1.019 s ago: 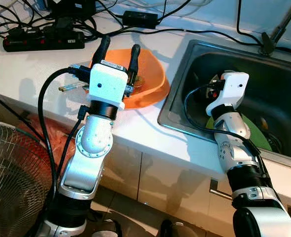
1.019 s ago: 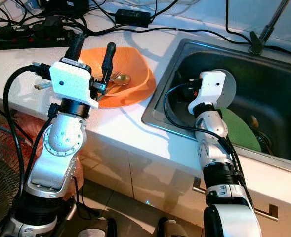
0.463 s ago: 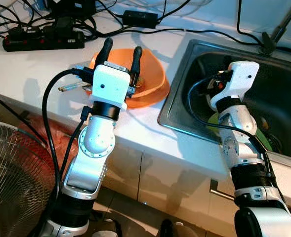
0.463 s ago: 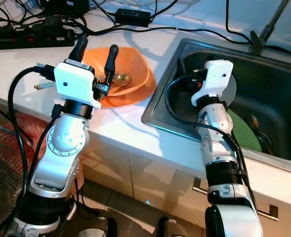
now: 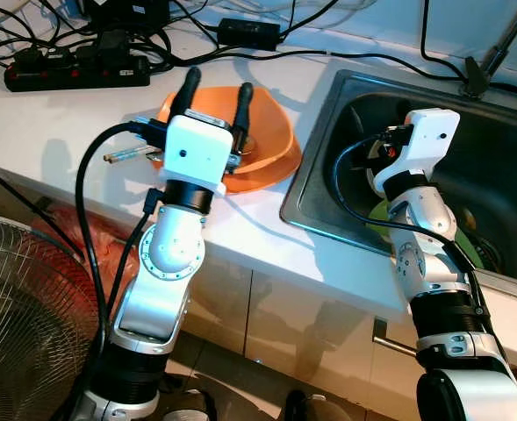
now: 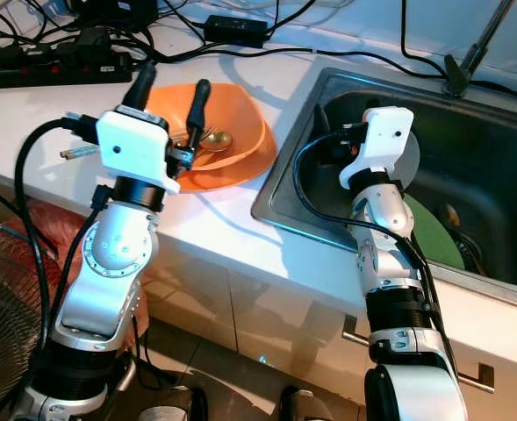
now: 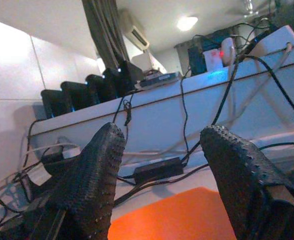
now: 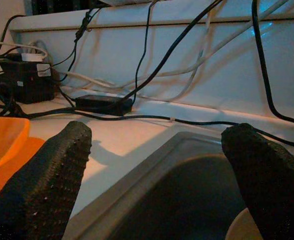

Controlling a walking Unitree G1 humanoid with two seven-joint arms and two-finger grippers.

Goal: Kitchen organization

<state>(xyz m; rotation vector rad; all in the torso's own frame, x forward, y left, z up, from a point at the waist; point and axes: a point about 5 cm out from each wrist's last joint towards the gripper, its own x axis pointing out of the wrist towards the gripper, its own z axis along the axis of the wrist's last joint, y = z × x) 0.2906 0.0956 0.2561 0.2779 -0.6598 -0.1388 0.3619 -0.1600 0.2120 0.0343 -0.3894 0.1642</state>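
An orange bowl [image 5: 273, 140] sits on the white counter left of the sink and holds a metal spoon [image 6: 216, 139] and other cutlery. My left gripper [image 5: 217, 88] hovers open just over the bowl's near rim, its fingers [image 7: 94, 170] spread with nothing between them. My right gripper [image 8: 159, 135] is open too, held low over the steel sink [image 5: 312, 175], its white wrist housing [image 5: 425, 145] facing me. A green plate [image 6: 431, 232] and a pale plate [image 6: 409, 158] lie in the sink behind the right arm.
A black power strip [image 5: 74, 70], an adapter [image 5: 249, 33] and many cables crowd the back of the counter. A thin utensil [image 5: 122, 156] lies left of the bowl. The faucet [image 5: 495, 48] stands at the sink's far corner. A fan [image 5: 17, 307] is at lower left.
Over the last second my right arm rose; it has been still for the last half second. My left gripper stayed in place over the bowl.
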